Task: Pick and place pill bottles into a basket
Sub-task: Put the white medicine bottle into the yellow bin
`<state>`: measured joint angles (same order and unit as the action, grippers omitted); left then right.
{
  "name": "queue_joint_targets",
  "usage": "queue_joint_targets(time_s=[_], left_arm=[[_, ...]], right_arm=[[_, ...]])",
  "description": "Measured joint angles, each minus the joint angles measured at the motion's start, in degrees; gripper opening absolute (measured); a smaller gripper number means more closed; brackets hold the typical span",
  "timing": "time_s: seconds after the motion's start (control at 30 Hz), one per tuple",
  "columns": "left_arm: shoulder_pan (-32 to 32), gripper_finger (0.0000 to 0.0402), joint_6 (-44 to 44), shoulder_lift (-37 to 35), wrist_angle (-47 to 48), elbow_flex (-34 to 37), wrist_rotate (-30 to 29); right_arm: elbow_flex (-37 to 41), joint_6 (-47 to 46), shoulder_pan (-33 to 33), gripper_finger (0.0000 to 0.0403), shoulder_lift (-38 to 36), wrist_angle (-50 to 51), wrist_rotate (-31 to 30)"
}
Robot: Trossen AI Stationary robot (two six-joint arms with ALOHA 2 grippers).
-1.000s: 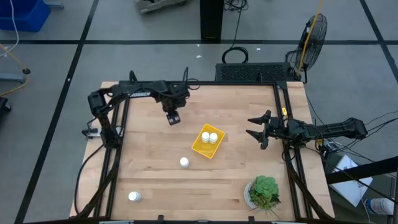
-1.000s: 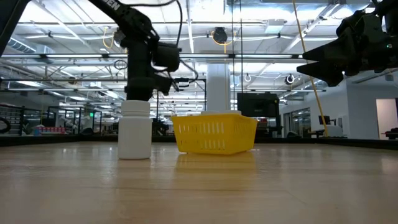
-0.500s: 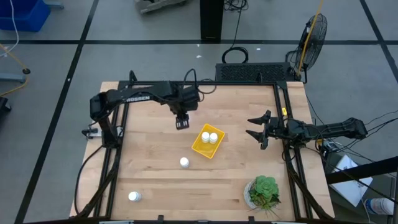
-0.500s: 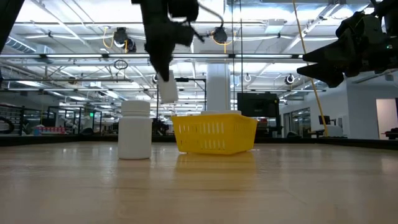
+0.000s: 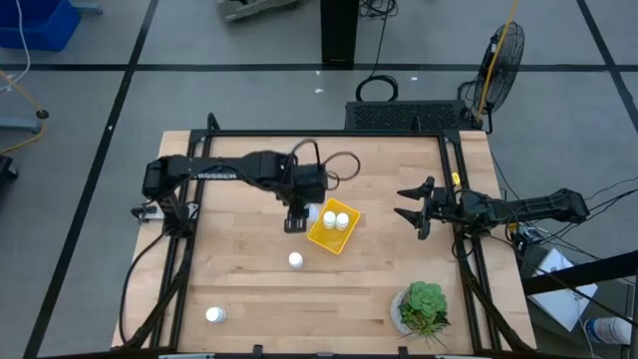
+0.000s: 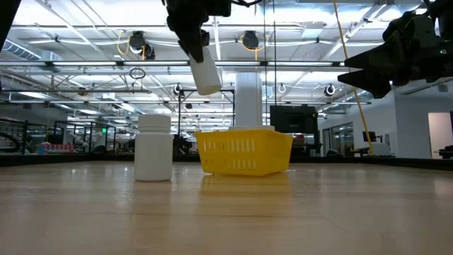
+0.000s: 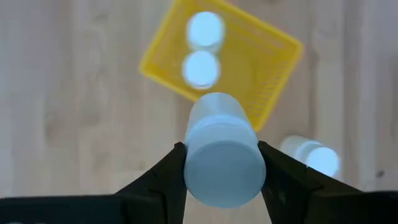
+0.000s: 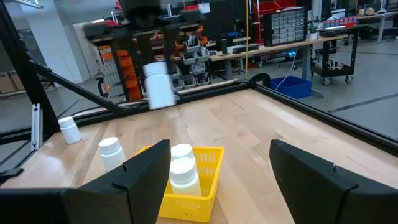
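Wooden table (image 5: 379,269) | left gripper (image 5: 296,213) jaws clamped on pill bottle (image 6: 204,74) beside basket (image 5: 321,238) | right gripper (image 5: 411,206) jaws apart | plant (image 5: 423,305) near

Two pill bottles (image 5: 336,218) fill one basket (image 5: 324,237) side, other side free, bare wood around

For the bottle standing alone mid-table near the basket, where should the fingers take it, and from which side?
Grip the standing bottle across its round body just below the cap, coming straight down from above. It stands upright and apart from the basket, so both flanks look open to the fingers.
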<state>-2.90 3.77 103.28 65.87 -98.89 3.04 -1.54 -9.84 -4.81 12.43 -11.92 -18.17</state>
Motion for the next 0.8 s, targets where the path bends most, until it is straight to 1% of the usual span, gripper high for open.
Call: queue_joint_targets(time_s=[0.1,0.17,0.37,0.57,0.8], left_arm=[[2.6,0.0166,0.4,0.4,-0.2,0.0,0.0],[3.8,0.0165,0.3,1.1,-2.2,0.0,0.1],[6.0,0.0165,0.1,2.7,-4.7,0.0,0.1],[6.2,0.0165,0.2,5.4,-5.0,0.0,2.8],[5.2,0.0165,1.4,6.3,-6.0,0.0,3.1]], right_arm=[[0.0,0.0,0.0,0.0265,0.0,-0.1,0.0],[0.0,0.0,0.0,0.0265,0.0,-0.2,0.0],[0.0,0.0,0.0,0.0265,0.0,-0.7,0.0],[0.0,0.0,0.0,0.0265,0.1,-1.3,0.1],[0.0,0.4,0.0,0.0265,0.3,-1.8,0.0]])
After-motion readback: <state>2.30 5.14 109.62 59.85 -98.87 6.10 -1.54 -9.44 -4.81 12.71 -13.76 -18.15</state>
